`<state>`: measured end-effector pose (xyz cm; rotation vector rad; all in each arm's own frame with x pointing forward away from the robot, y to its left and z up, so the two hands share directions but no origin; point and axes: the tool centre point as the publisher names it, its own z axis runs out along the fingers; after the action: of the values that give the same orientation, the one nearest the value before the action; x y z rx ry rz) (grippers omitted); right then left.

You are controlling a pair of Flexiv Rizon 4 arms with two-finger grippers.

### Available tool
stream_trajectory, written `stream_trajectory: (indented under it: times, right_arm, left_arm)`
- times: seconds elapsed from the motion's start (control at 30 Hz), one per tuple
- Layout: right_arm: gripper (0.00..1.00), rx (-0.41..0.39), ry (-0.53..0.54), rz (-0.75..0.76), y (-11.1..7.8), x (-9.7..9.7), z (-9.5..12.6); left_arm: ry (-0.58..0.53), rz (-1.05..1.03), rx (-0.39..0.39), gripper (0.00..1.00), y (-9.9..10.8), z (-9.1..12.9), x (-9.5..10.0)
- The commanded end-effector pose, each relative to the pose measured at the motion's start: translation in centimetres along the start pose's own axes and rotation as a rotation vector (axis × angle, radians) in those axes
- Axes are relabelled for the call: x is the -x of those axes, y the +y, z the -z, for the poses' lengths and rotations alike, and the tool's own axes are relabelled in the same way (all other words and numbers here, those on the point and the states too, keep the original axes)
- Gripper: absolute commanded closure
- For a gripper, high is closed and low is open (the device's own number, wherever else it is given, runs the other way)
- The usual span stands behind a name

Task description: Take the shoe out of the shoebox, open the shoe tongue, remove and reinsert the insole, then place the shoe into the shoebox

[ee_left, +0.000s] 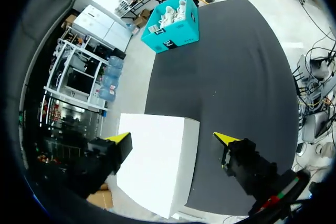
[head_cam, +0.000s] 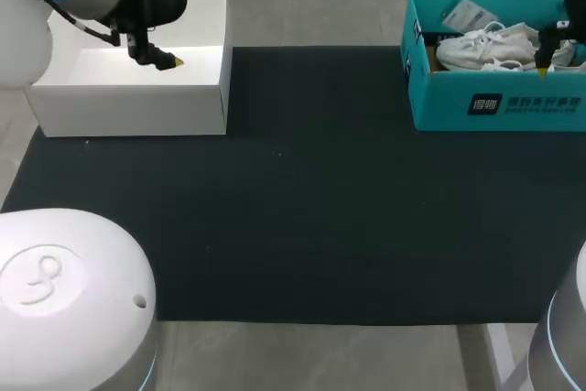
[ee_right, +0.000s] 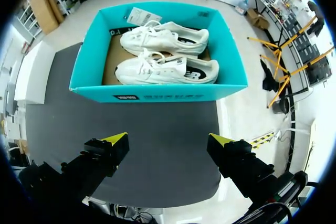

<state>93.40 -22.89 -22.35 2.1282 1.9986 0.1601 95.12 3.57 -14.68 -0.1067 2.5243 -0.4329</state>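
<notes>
Head view, mat: a black mat [head_cam: 302,199] lies under everything.
Head view, left side: the left end effector [head_cam: 165,59] hangs over one white box [head_cam: 128,107] at the mat's far left corner.
Head view, right side: one teal shoebox [head_cam: 499,103] sits at the far right corner. The white shoes [head_cam: 485,48] lie inside it. The right end effector [head_cam: 545,66] hangs over them and hides a bit of them.
Left wrist view, end effector: the left end effector [ee_left: 173,138] has its two fingers wide apart. They hold nothing, and the white box [ee_left: 157,166] is right under them.
Left wrist view, far off: the teal shoebox [ee_left: 173,32] is well apart, across the mat.
Right wrist view, end effector: the right end effector [ee_right: 168,139] has its fingers wide apart and holds nothing.
Right wrist view, in the way: the teal shoebox [ee_right: 157,95] is ahead, and its near wall stands between the fingers and the shoes.
Right wrist view, count: two white shoes [ee_right: 168,69] lie side by side in the box. One paper tag [ee_right: 142,17] lies at its far corner.
</notes>
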Motion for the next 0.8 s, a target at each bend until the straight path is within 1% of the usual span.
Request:
stream_trajectory:
  times: [0.03, 0.1, 0.27, 0.37, 0.5, 0.6, 0.73, 0.8]
  right_arm:
    - [0.0, 0.002, 0.001, 0.0, -0.1, 0.0, 0.0]
    - [0.0, 0.002, 0.001, 0.0, -0.1, 0.0, 0.0]
    - [0.0, 0.002, 0.001, 0.0, -0.1, 0.0, 0.0]
    - [0.0, -0.004, 0.021, -0.013, -0.3, 0.0, -0.1]
    - [0.0, -0.011, 0.027, -0.044, -0.9, 0.1, -0.2]
    - [0.0, -0.01, -0.009, -0.05, -1.4, 0.2, -0.4]
    - [0.0, -0.031, -0.035, -0.043, -2.1, 0.5, -0.5]
    - [0.0, -0.055, -0.022, -0.065, -2.2, 0.7, -0.1]
  left_arm:
    - [0.032, 0.853, 0.512, 0.0, -0.3, -1.5, -0.5]
    - [0.07, 0.985, 0.581, 0.0, 0.0, -2.9, -0.4]
    - [0.12, 1.15, 0.619, 0.0, 0.9, -6.4, 0.9]
    - [0.148, 1.249, 0.635, 0.0, 1.4, -7.9, 1.6]
    - [0.197, 1.379, 0.652, 0.0, 2.1, -9.2, 2.5]
    - [0.227, 1.477, 0.671, 0.0, 2.6, -9.9, 3.0]
    - [0.251, 1.605, 0.718, 0.0, 3.1, -10.5, 3.4]
    - [0.262, 1.675, 0.733, 0.0, 3.1, -10.6, 3.5]
